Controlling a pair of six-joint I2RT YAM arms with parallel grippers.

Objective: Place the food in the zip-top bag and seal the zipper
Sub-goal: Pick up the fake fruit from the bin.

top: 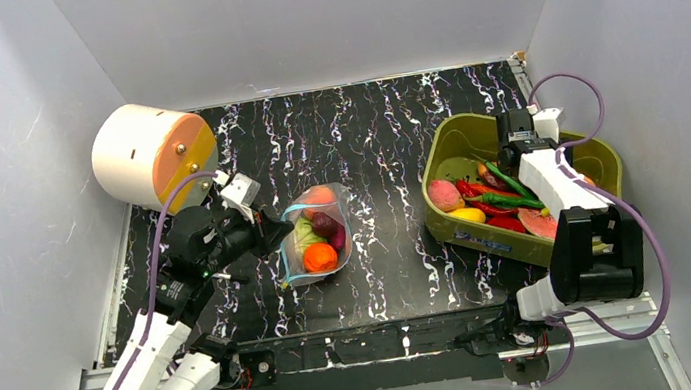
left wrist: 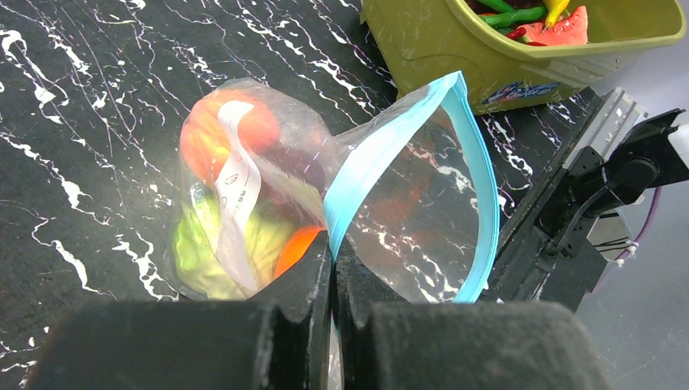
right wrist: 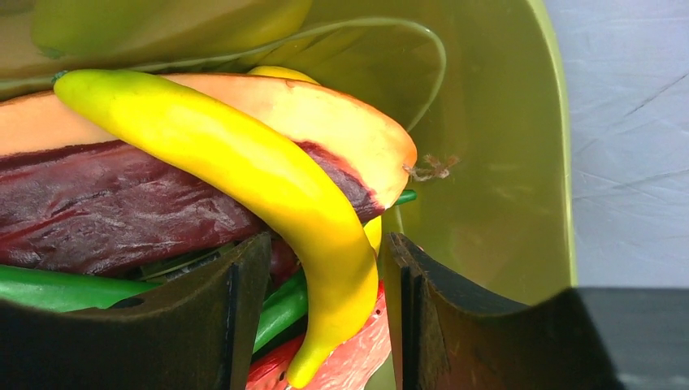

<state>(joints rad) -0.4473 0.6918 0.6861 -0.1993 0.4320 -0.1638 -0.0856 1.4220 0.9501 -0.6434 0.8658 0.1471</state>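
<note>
Black worktop [top: 376,151] carries an olive bin [top: 488,239] at right, the part-filled bag [left wrist: 422,211] left of centre. Left pincer [left wrist: 333,268] clamps the zipper [left wrist: 382,154], propping the mouth open; right pincer [right wrist: 327,244] straddles a banana [right wrist: 244,154] in the bin, jaws apart, ready to grab.

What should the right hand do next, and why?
Probably close the right hand on the banana: the hand stands open astride it in the bin, while the left hand pinches the bag at its rim, mouth open.
</note>
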